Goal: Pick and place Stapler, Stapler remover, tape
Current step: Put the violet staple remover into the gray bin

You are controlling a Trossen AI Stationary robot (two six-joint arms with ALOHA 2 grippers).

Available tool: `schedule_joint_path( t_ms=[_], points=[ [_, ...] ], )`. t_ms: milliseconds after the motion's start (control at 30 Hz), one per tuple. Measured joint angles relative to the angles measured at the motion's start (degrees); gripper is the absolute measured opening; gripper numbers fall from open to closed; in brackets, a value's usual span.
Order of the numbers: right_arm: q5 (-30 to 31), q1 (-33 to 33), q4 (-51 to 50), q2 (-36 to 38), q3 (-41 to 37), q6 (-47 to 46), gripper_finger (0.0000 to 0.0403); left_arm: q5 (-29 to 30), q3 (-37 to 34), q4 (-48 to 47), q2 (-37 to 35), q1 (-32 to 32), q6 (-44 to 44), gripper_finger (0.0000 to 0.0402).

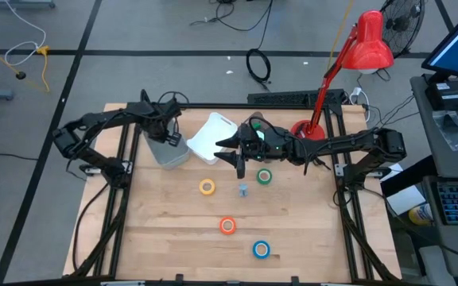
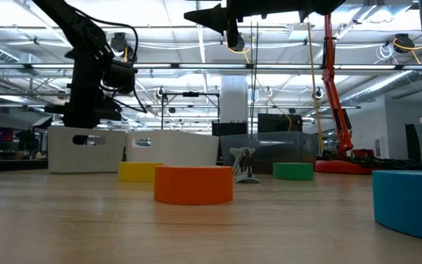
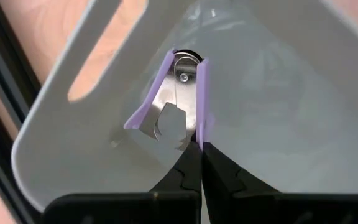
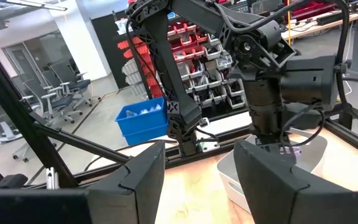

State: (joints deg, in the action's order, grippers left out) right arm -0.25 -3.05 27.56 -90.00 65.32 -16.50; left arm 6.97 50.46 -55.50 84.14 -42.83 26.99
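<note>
- Tabletop (image 1: 165, 238): a pale wooden board inside a dark frame; it carries every item below.
- Left arm: reaches over the grey bin (image 1: 168, 151) at the board's far left. The left hand (image 3: 199, 163) is clenched, its fingertips pinching one purple handle of the staple remover (image 3: 174, 99), which hangs inside the bin.
- Right arm: stretches in from the right, raised well above the board. The right hand (image 4: 197, 180) stands released and holds nothing; in the high view it hovers near the white bin and the green roll.
- White bin (image 1: 207, 139): lies tilted just beside the grey bin.
- Tape rolls: yellow roll (image 1: 207, 187), green roll (image 1: 264, 176), orange roll (image 1: 227, 226) and blue roll (image 1: 261, 250) lie flat and apart on the board. Judged light, stiff rings with smooth, likely slippery sides; the surest hold is probably across the outer rim, or one finger through the pale core.
- Staple remover: judged light and rigid, metal jaws between plastic handles. Held by one handle only, it may swing; gripping both handles together would steady it.
- Small blue-grey stapler (image 1: 243, 190): stands between the yellow and green rolls.
</note>
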Motion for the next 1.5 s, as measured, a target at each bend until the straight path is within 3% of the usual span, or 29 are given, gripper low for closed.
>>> schedule_joint_path(
  t_ms=[833, 1067, 1500],
  points=[
    [0.1, 0.0, 0.0, 0.0, 0.0, 0.0, 0.0182, -1.0, 0.0, 3.3, 5.5, -0.2, -0.3, 0.0006],
    [0.1, 0.0, 0.6, 0.0, 0.0, 0.0, 0.0183, -1.3, 0.0, 3.4, 5.5, -0.2, -1.3, 0.0049],
    [0.0, 0.0, 0.7, 0.0, 0.0, 0.0, 0.0182, -4.5, 0.5, 2.9, 3.7, -0.2, -1.6, 0.0179]
  ],
)
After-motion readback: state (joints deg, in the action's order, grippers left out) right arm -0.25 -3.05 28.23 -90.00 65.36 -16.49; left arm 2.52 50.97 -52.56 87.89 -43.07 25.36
